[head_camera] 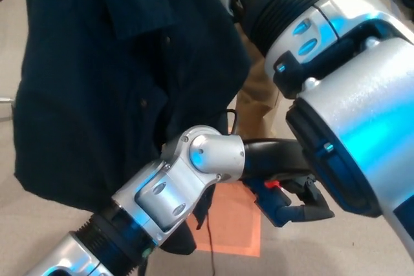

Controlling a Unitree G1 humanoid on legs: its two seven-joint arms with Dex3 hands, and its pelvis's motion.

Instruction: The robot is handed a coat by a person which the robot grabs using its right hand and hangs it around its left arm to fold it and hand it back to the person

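Coat (97,82) — dark, creased cloth — hangs by the left hand (294,197), its black fingers (318,210) curled together, empty.

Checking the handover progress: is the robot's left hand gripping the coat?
No, the left hand lies clear of the dark coat, over the bare floor right of the orange patch.

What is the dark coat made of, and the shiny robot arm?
The coat looks like soft, matte dark cloth: it hangs in folds. The left arm looks like smooth silvery metal, maybe painted plastic: it shines with bluish reflections.
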